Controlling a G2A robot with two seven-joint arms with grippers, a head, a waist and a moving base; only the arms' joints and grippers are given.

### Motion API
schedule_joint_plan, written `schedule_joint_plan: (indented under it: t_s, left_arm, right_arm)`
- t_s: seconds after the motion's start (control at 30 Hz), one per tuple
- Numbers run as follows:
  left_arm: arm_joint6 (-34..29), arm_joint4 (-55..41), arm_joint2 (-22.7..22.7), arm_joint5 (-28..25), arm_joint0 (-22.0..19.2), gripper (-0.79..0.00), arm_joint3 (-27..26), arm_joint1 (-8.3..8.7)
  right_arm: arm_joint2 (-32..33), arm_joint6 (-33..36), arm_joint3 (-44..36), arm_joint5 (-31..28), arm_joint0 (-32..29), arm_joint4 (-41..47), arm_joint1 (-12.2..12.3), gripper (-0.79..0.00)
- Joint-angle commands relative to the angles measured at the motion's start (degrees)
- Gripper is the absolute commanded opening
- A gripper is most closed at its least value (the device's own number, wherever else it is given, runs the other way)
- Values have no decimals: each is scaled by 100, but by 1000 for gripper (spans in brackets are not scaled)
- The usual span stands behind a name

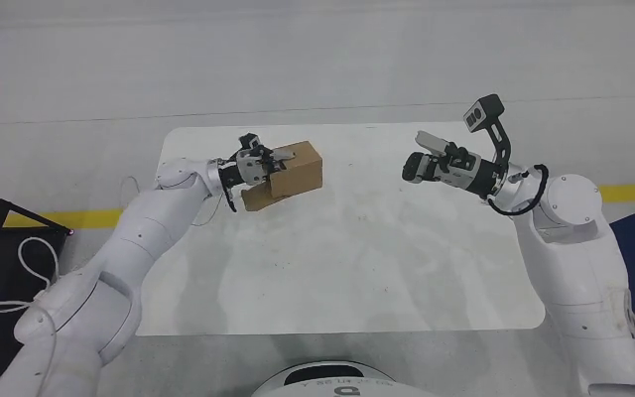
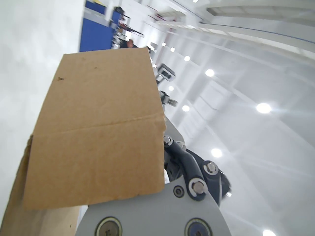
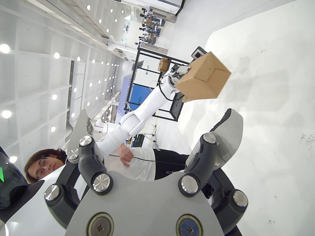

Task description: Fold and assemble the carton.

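A brown carton (image 1: 295, 171) hangs just above the back left part of the white table (image 1: 347, 268), folded into a box shape with one flap hanging under its near side. My left gripper (image 1: 262, 165) is shut on the carton's left end. In the left wrist view a creased carton panel (image 2: 98, 128) covers the jaws, and one finger (image 2: 172, 130) shows past its edge. My right gripper (image 1: 421, 159) is open and holds nothing, raised over the table's back right, a good way right of the carton. In the right wrist view its fingers (image 3: 82, 124) stand wide apart, facing the carton (image 3: 204, 77).
The table (image 3: 270, 87) is bare apart from small dark marks. A black frame rack (image 3: 157, 84) stands beyond the table's left end. A yellow floor line (image 1: 79, 216) runs past the left side.
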Motion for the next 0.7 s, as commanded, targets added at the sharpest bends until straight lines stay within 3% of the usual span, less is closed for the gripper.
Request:
schedule_joint_plan:
  t_s: [0.0,0.13,0.3,0.33,0.37,0.4,0.43,0.67]
  left_arm:
    - [630,1161,169,-327,-226,-785,-122,-23]
    - [1476,2957,457,-273,-668,-785,-616,-37]
    - [1414,4206,583,347,-913,-785,-1453,35]
    - [1362,4313,586,433,-914,-727,-1561,52]
    - [1282,4419,582,572,-891,-526,-1694,78]
    - [1237,4504,566,677,-861,-219,-1821,105]
    - [1234,4595,547,739,-817,0,-1936,131]
    - [1118,4617,218,766,-356,0,-2471,331]
  right_arm:
    - [0,0,0,0,0,0,0,0]
    - [0,0,0,0,0,0,0,0]
    - [0,0,0,0,0,0,0,0]
    - [0,0,0,0,0,0,0,0]
    - [0,0,0,0,0,0,0,0]
    - [0,0,0,0,0,0,0,0]
    - [0,0,0,0,0,0,0,0]
    - [0,0,0,0,0,0,0,0]
